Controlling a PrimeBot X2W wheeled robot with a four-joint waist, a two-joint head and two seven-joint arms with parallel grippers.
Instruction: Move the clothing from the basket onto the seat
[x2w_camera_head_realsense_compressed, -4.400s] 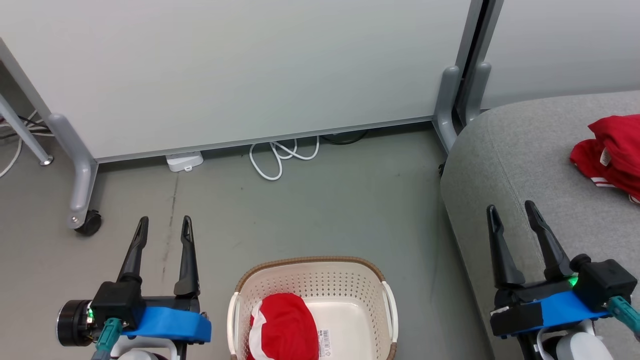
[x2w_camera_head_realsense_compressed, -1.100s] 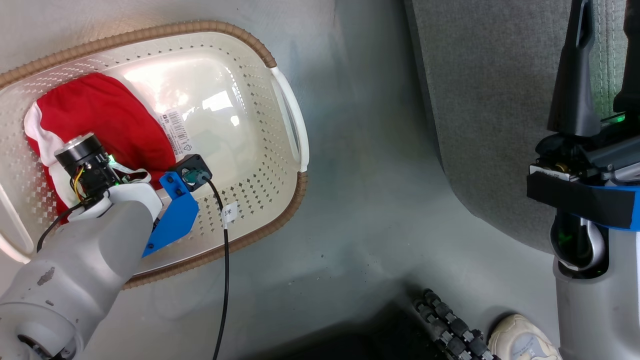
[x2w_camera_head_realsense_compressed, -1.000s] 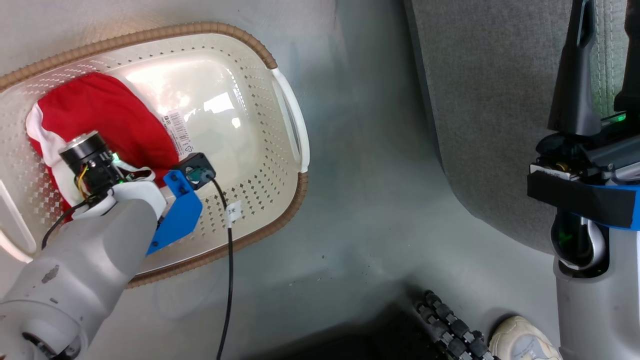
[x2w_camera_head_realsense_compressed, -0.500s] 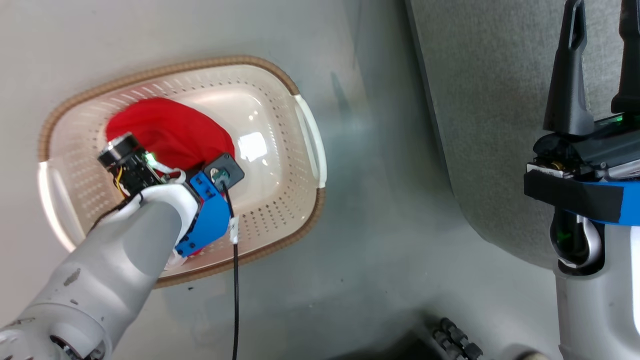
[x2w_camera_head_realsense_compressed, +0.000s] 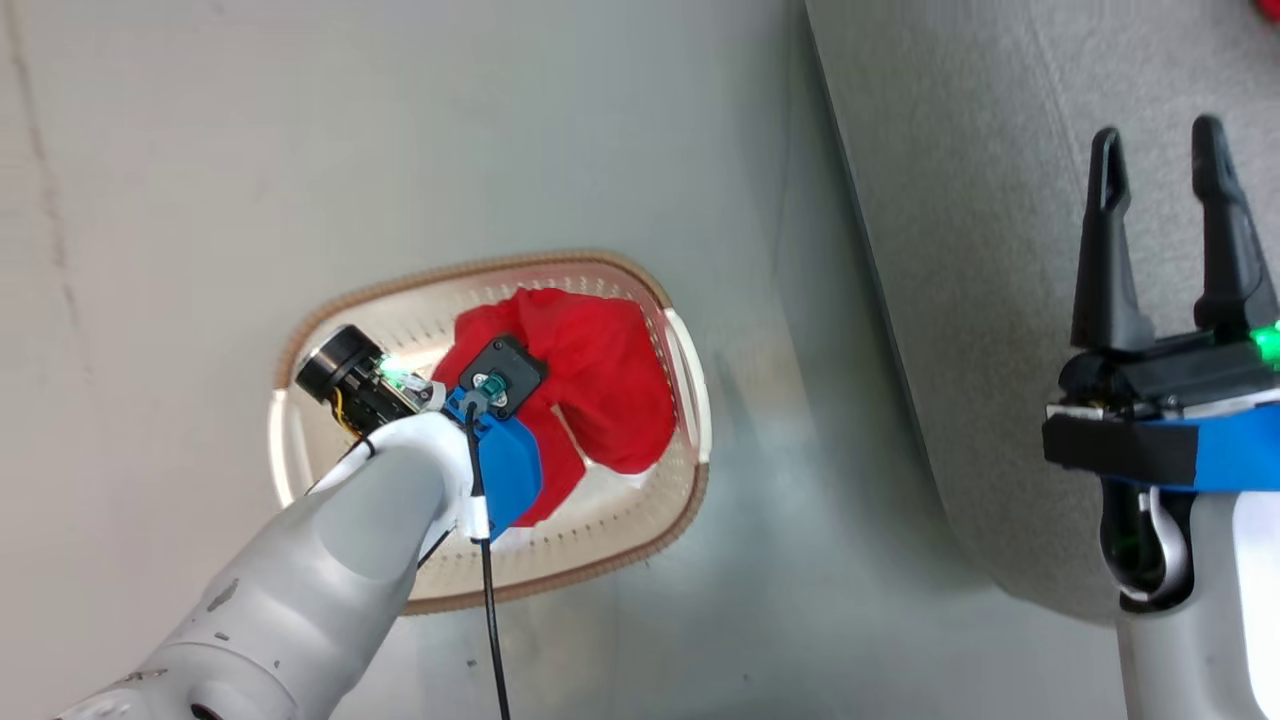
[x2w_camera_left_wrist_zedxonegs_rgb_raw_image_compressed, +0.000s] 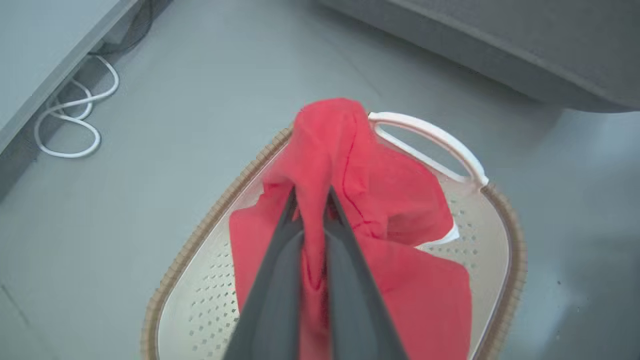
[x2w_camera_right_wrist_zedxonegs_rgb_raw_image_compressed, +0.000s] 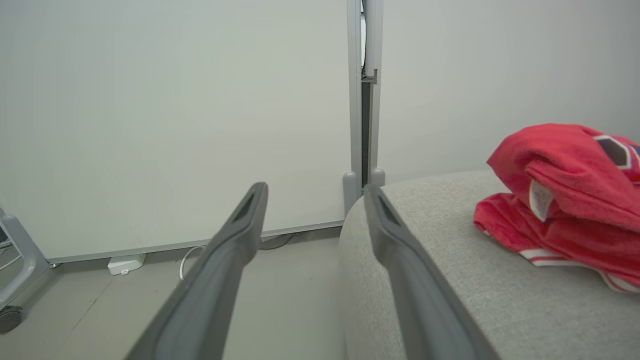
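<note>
Grey floor (x2w_camera_left_wrist_zedxonegs_rgb_raw_image_compressed: 200, 65) bears the basket (x2w_camera_left_wrist_zedxonegs_rgb_raw_image_compressed: 492, 240); a white cable (x2w_camera_left_wrist_zedxonegs_rgb_raw_image_compressed: 75, 103) (coiled) lies apart.

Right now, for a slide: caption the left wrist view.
Red clothing pinched by the left gripper over the basket.

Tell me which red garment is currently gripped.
The garment over the basket, pinched in the shut left gripper. The other garment lies loose on the seat, apart from the open right gripper.
</note>
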